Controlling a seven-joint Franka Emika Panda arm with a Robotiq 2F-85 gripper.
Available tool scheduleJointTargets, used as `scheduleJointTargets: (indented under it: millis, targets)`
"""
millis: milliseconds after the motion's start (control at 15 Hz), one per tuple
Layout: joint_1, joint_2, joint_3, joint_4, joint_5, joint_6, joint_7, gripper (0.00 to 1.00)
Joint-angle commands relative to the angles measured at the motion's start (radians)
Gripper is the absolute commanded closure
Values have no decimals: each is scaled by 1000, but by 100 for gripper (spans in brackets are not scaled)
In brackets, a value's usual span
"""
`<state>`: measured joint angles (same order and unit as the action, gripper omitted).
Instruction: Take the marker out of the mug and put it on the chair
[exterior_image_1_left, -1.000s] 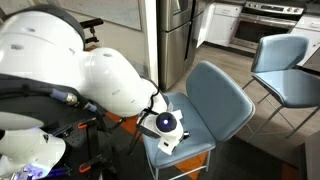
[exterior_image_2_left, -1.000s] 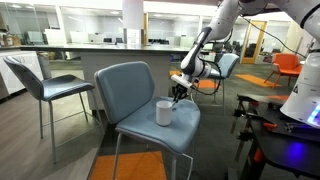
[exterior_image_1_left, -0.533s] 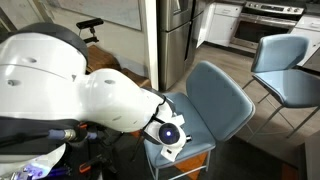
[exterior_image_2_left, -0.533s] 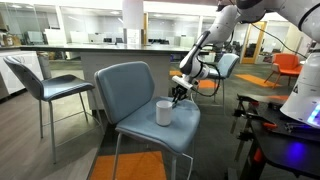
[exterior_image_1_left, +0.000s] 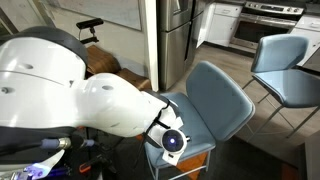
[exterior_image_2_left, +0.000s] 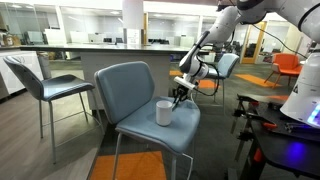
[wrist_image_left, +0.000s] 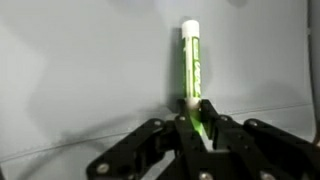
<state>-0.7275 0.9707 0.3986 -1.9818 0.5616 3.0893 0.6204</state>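
Observation:
In the wrist view my gripper (wrist_image_left: 193, 112) is shut on the green marker (wrist_image_left: 191, 62), which points away from it over the grey-blue chair seat (wrist_image_left: 90, 70). In an exterior view my gripper (exterior_image_2_left: 179, 95) hangs just above the seat (exterior_image_2_left: 135, 120), to the right of the white mug (exterior_image_2_left: 164, 112), which stands upright on the seat. The marker is too small to make out there. In an exterior view the arm covers most of the chair seat (exterior_image_1_left: 198, 150), and the mug and marker are hidden.
A second grey-blue chair (exterior_image_2_left: 45, 85) stands to the left, and another (exterior_image_1_left: 285, 65) by the kitchen. Orange chairs (exterior_image_2_left: 290, 68) and a black equipment stand (exterior_image_2_left: 275, 140) are to the right. A long counter (exterior_image_2_left: 90, 50) runs behind.
The arm has barely moved in the exterior view and still hides about as much of the seat. The gripper stays shut on the marker, close to the mug.

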Motion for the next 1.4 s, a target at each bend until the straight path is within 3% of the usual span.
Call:
scheduleJointTargets:
  millis: [0, 200, 400, 667, 933, 1067, 1333]
  targets:
    - [44, -18, -44, 13, 58, -81, -76, 48]
    - [135, -50, -124, 7, 60, -106, -76, 24]
    - [311, -116, -267, -19, 44, -127, -32, 2]
    - [537, -181, -444, -41, 19, -137, 17, 0]
    - [732, -253, -596, -68, -43, -219, 81, 0]
    - [812, -295, -659, -75, -99, -301, 120, 0]
    - [882, -401, -702, -73, -272, -485, 138, 0]
